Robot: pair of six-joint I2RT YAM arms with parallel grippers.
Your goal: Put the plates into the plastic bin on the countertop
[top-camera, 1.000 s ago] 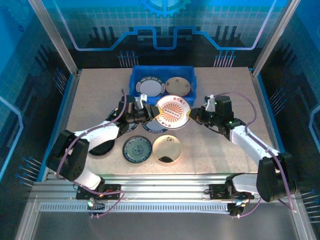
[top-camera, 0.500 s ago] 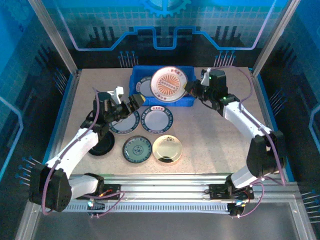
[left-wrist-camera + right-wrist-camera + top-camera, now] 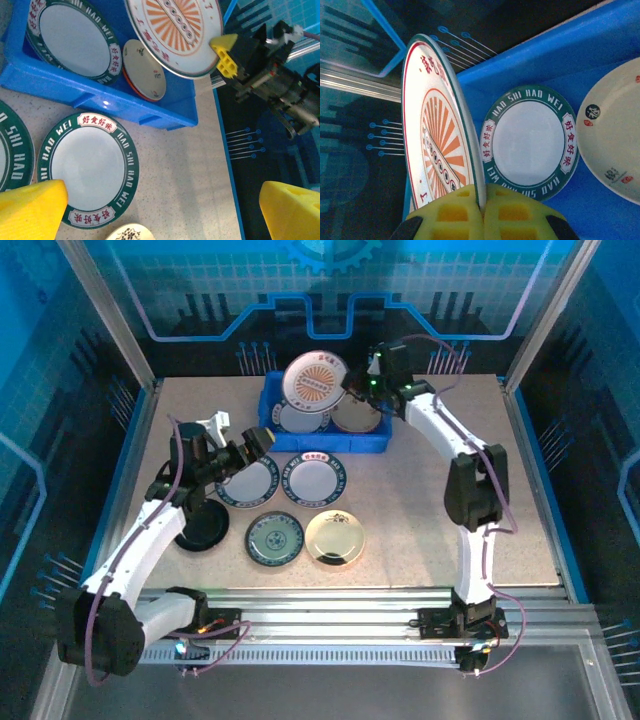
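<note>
Beige speckled countertop (image 3: pixel 430 500), with the blue plastic bin (image 3: pixel 268 412) at its far edge. Up there the right gripper (image 3: pixel 482 202) pinches the orange sunburst plate (image 3: pixel 437 145) by its rim. It holds the plate on edge above the bin's far-left corner, probably to lay it over the 2 plates lying flat inside: a white green-rimmed plate (image 3: pixel 530 142) and a cream plate (image 3: pixel 615 140). Just in front of the bin the left gripper (image 3: pixel 255 444) hangs empty, jaws spread wide, above 2 more green-rimmed plates (image 3: pixel 312 478). Farther in front wait a teal patterned plate (image 3: pixel 275 538), a gold plate (image 3: pixel 334 537) and a dark plate (image 3: pixel 205 530).
</note>
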